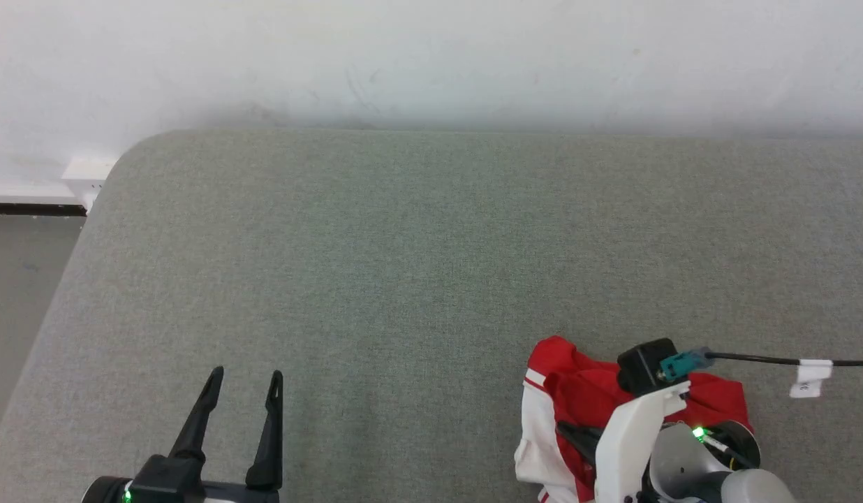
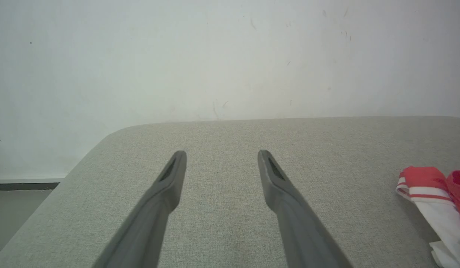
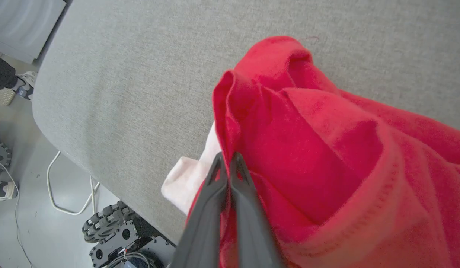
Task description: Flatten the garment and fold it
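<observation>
The garment [image 1: 585, 391] lies bunched in a red heap with a white striped sleeve at the near right of the grey padded table [image 1: 403, 265]. My right gripper [image 1: 570, 429] reaches down into the heap from above. In the right wrist view its fingertips [image 3: 227, 158] are pressed together on a raised fold of the garment [image 3: 308, 141], close to the table's edge. My left gripper [image 1: 245, 374] hovers open and holding nothing over bare table at the near left. In the left wrist view the left gripper [image 2: 221, 152] points at the wall, with the garment [image 2: 431, 186] off to its right.
A white wall [image 1: 431, 63] runs behind the table. A black cable with a white tag [image 1: 810, 376] hangs from my right wrist. Beside the table edge the right wrist view shows floor, my wheeled base [image 3: 111, 227], a loose white cable [image 3: 66, 193] and a shoe [image 3: 23, 87].
</observation>
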{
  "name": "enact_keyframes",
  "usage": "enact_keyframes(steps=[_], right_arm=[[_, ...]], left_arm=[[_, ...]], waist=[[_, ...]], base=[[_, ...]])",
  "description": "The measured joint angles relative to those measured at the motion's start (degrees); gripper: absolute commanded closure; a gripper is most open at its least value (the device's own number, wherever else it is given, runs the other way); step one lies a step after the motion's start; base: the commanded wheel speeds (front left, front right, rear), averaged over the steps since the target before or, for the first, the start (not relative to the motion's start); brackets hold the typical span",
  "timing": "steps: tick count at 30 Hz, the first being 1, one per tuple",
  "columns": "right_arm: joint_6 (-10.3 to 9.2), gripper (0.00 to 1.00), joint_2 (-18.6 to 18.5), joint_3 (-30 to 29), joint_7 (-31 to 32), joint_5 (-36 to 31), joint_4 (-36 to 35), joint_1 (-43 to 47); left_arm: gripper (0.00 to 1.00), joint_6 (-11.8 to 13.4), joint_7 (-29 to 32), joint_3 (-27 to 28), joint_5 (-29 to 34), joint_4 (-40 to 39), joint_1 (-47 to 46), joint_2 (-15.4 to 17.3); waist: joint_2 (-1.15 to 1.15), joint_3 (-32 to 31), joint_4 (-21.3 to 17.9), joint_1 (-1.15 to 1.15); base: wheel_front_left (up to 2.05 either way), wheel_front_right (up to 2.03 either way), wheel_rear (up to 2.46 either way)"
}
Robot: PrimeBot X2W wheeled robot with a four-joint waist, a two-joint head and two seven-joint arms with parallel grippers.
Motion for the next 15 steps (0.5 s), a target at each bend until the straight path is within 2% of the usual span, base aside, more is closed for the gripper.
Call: enact_keyframes(steps=[8,12,13,14,15], right_arm=[[0.00,1.00,0.1,-0.6,-0.9,-4.1,14.1,-4.0],[0.02,1.00,0.2,-0.5,-2.9,-4.2,18.7,-6.9],[0.02,0.78,0.2,-0.4,-3.5,-3.9,19.5,-7.5],[0.02,0.22,0.2,0.1,-4.3,-3.6,19.9,-7.9],[0.02,0.00,0.2,0.5,-4.8,-3.3,20.2,-8.4]], left_arm=[[0.00,-0.5,0.0,-0.1,-0.1,0.7,-0.2,-0.5],[0.00,-0.8,0.0,-0.1,-0.1,1.1,-0.7,-0.5],[0.00,-1.0,0.0,-0.1,-0.1,1.1,-0.9,-0.5],[0.00,-1.0,0.0,-0.1,-0.1,1.2,-0.9,-0.6],[0.00,-1.0,0.0,-0.1,-0.1,1.3,-0.9,-0.6]], waist=[[0.00,0.4,1.0,0.00],[0.00,0.8,1.6,0.00],[0.00,0.9,1.8,0.00],[0.00,1.0,1.9,0.00],[0.00,1.0,2.0,0.00]], base=[[0.00,0.00,0.00],[0.00,0.00,0.00],[0.00,0.00,0.00],[0.00,0.00,0.00],[0.00,0.00,0.00]])
